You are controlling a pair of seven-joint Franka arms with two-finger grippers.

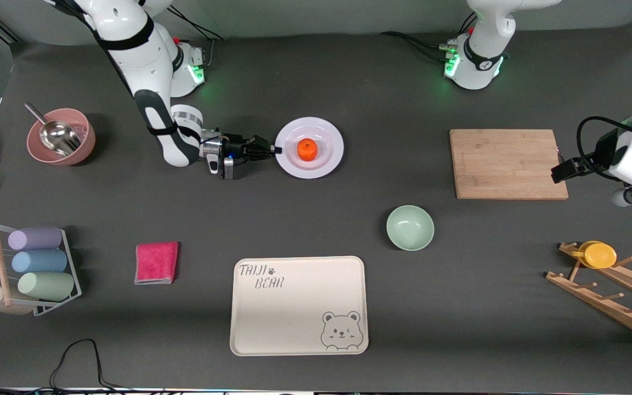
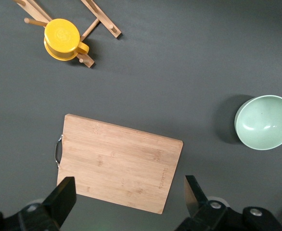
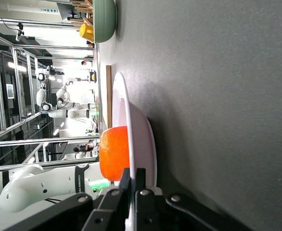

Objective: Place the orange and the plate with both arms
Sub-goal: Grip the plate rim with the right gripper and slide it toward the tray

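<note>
The white plate (image 1: 321,164) lies on the dark table in front of the right arm's base, and the orange (image 1: 307,149) rests in its shallow centre. My right gripper (image 1: 276,149) lies low along the table and is shut on the plate's rim at the edge toward the right arm's end. In the right wrist view the two fingers (image 3: 125,180) pinch the rim of the plate (image 3: 131,115), with the orange (image 3: 114,153) just past them. My left gripper (image 2: 130,199) hangs open over the wooden cutting board (image 2: 118,162), holding nothing; this arm waits.
A pale green bowl (image 1: 410,227) sits nearer the front camera than the cutting board (image 1: 507,163). The beige bear tray (image 1: 298,305) lies near the front edge, a pink cloth (image 1: 156,262) beside it. A pink bowl with a scoop (image 1: 61,136), a cup rack (image 1: 36,269) and a wooden rack with a yellow cup (image 1: 598,254) stand at the ends.
</note>
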